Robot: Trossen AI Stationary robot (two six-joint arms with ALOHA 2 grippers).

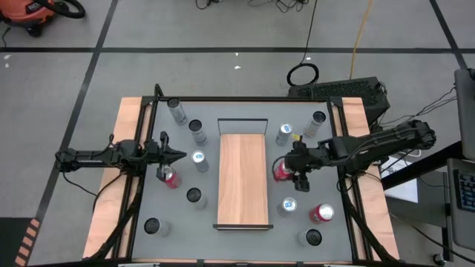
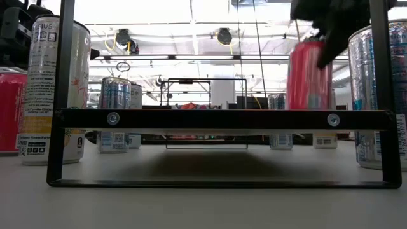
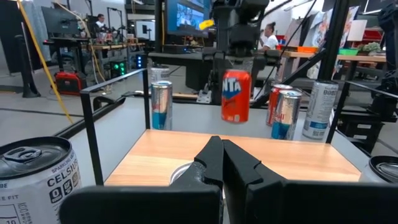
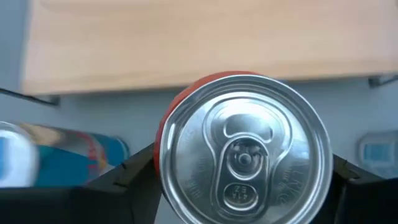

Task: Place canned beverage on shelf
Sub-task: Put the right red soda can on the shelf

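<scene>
Here, red can [image 4: 242, 149] with silver pull-tab top, clasped by right gripper [image 1: 286, 170] jaws, left jaws together.

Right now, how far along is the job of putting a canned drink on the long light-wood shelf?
Done: the right gripper has closed on a red aluminium can and holds it clear of the grey table, beside the shelf's edge. In hand: carrying that can toward the light-wood shelf. Left: the board carries no can yet, so placing and releasing remain. The left gripper waits shut on the other side.
</scene>
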